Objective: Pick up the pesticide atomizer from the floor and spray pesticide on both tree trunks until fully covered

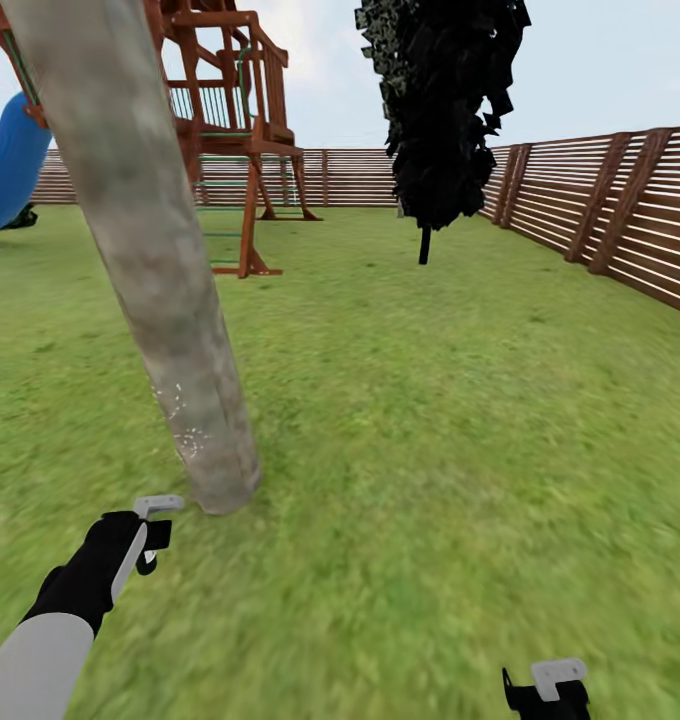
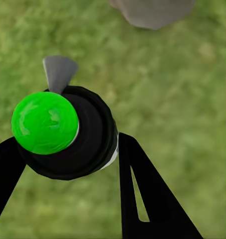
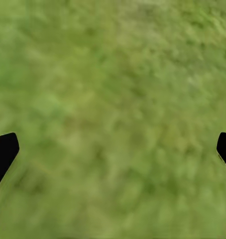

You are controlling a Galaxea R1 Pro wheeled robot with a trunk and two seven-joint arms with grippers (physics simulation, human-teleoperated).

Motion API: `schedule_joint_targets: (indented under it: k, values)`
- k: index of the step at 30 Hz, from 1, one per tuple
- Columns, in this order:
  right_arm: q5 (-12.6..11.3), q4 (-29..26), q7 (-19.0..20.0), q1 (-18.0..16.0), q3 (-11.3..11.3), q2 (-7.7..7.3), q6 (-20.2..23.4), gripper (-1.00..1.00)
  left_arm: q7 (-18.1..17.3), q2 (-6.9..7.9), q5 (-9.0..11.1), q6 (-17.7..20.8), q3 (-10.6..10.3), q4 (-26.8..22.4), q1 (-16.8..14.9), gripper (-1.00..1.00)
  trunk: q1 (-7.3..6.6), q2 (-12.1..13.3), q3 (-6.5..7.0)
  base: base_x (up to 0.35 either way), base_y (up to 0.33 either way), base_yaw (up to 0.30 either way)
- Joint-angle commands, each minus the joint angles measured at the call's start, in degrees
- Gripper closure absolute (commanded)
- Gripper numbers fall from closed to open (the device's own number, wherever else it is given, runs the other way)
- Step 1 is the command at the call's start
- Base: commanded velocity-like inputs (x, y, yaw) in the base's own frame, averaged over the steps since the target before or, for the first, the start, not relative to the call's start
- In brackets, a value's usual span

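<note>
The left tool point(image 1: 150, 530) is clamped on the pesticide atomizer point(image 2: 68, 132), nozzle near the tree trunk point(image 1: 150, 260), where white specks point(image 1: 185, 435) cling low. Aim may drift off, leaving upper bark bare. The right tool point(image 1: 548, 690) hangs spread apart over grass point(image 3: 113, 99).

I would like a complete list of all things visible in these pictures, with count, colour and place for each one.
tree trunk: one, grey-tan, mottled, near left, leaning in the head view
pesticide specks: few, white, low on that trunk
dark tree: one, blackish, centre back
play structure: one, red-brown wood, back left
slide: one, blue, far left
fence: brown horizontal slats, along back and right
grass: green, blotchy, whole ground
atomizer: one, black body with a green top and grey nozzle, between the left fingers
left end effector: black, lower left, near the trunk base, shut on the atomizer
right end effector: black, bottom right, open over grass
</note>
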Motion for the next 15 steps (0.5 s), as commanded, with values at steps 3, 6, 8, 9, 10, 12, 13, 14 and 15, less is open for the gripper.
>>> schedule_joint_targets:
  k: [3,6,8,9,10,12,13,14,15]
  values:
    - [0.6,0.1,-0.3,0.0,-0.3,0.01,-0.2,-1.0,0.4,-0.02,-0.3,0.3,0.1,-0.1,0.0,1.0,0.02,0.0,-0.05,0.17,-0.226,0.102]
    - [0.6,0.1,-0.3,0.0,-0.3,0.01,-0.2,-1.0,0.4,-0.02,-0.3,0.3,0.1,-0.1,0.0,1.0,0.02,0.0,-0.05,0.033,-0.265,0.009]
    - [0.6,0.1,-0.3,0.0,-0.3,0.01,-0.2,-1.0,0.4,0.05,-0.4,0.3,0.1,-0.1,0.0,1.0,0.02,0.0,-0.05,0.002,-0.272,0.001]
    - [0.6,0.1,-0.3,0.0,-0.3,0.01,-0.2,-1.0,0.4,0.04,-0.4,0.3,0.1,-0.1,0.0,1.0,0.02,0.0,-0.05,0.0,-0.273,0.0]
    - [0.6,0.1,-0.3,0.0,-0.3,0.01,-0.2,-1.0,0.4,0.03,-0.4,0.3,0.1,-0.1,0.0,1.0,0.02,0.0,-0.05,0.0,-0.273,0.0]
    - [0.6,0.1,-0.3,0.0,-0.3,0.01,-0.2,-1.0,0.4,0.03,-0.3,0.3,0.1,-0.1,0.0,1.0,0.02,0.0,-0.05,0.0,-0.273,0.0]
    - [0.6,0.1,-0.3,0.0,-0.3,0.01,-0.2,-1.0,0.4,0.01,-0.3,0.3,0.1,-0.1,0.0,1.0,0.02,0.0,-0.05,0.0,-0.273,0.0]
    - [0.6,0.1,-0.3,0.0,-0.3,0.01,-0.2,-1.0,0.4,0.02,-0.3,0.3,0.1,-0.1,0.0,1.0,0.02,0.0,-0.05,0.0,-0.273,0.0]
    - [0.6,0.1,-0.3,0.0,-0.3,0.01,-0.2,-1.0,0.4,0.05,-0.4,0.3,0.1,-0.1,0.0,1.0,0.02,0.0,-0.05,0.0,-0.273,0.0]
